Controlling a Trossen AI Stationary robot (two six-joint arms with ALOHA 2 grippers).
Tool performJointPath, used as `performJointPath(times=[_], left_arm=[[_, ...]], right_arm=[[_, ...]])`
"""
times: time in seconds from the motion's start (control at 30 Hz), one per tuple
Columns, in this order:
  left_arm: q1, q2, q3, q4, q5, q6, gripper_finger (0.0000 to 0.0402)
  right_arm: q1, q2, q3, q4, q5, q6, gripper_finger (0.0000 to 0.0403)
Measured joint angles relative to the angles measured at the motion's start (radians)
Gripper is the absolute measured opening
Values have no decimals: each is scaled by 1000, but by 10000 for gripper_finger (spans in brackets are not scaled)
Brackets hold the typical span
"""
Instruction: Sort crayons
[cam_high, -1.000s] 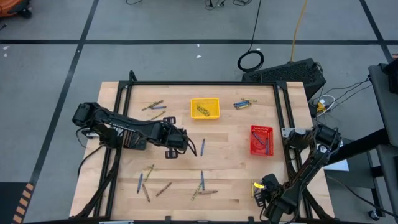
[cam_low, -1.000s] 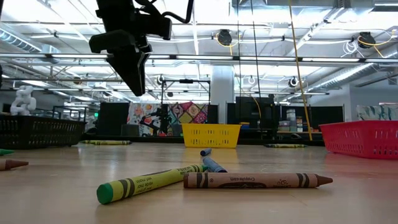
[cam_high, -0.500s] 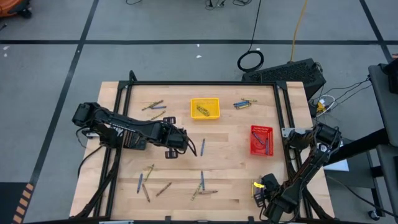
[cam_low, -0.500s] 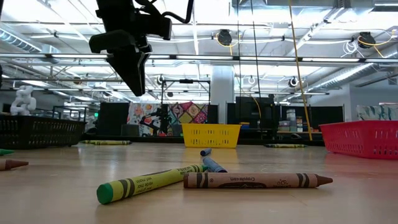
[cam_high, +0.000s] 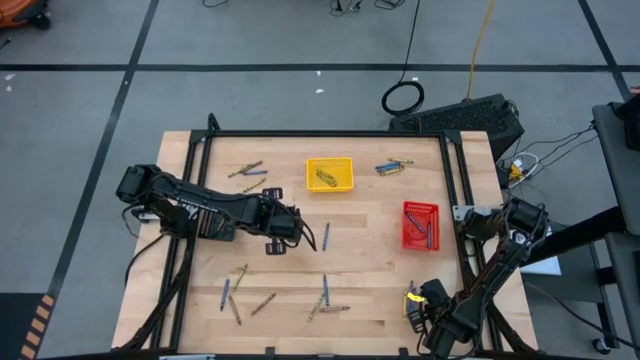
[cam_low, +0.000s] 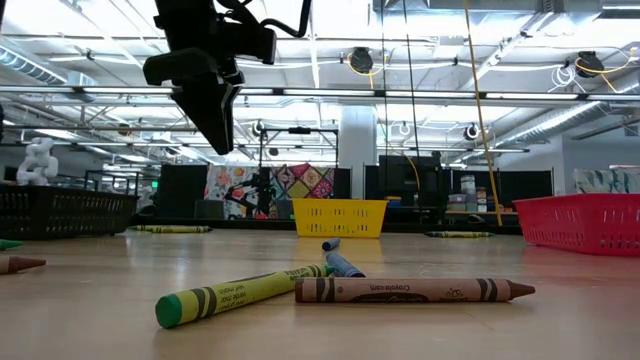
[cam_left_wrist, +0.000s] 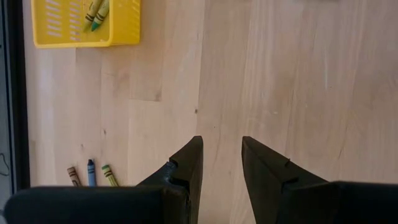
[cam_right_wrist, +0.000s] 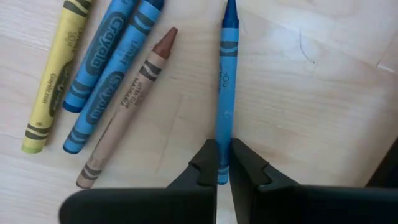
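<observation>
Since a second ago only the right gripper (cam_right_wrist: 222, 167) has changed, its fingers now pinched on a blue crayon (cam_right_wrist: 225, 87) just beside four loose crayons, presumably to lift it out. Well apart from that cluster, the left gripper (cam_left_wrist: 222, 163) hangs parted and empty near the yellow tray (cam_left_wrist: 81, 34).

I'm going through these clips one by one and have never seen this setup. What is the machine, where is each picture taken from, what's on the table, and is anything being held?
Two dark robot arms work at a wooden table, sorting crayons. One picture looks straight down, one looks level across the tabletop, and one camera sits on each wrist.

Loose crayons lie scattered on the table, and more lie in a yellow tray and a red tray.

The right gripper, at the table's near right corner, is shut on a blue crayon. Beside it lie a brown crayon, two more blue ones and a yellow one.

The left gripper hangs open above bare wood near the table's middle, holding nothing.
</observation>
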Motion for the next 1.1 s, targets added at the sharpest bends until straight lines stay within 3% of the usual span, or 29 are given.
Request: performJointPath(times=[0.47,0.77,1.1], left_arm=[[0,0,0,0,0,0,102],[0,0,0,0,0,5,102],[0,0,0,-21,0,5,102]], right_arm=[[-6,3,85,-182,6,-1,0],[-42,-5,107,-191,97,-22,0],[-93,-13,269,-511,238,-57,0]])
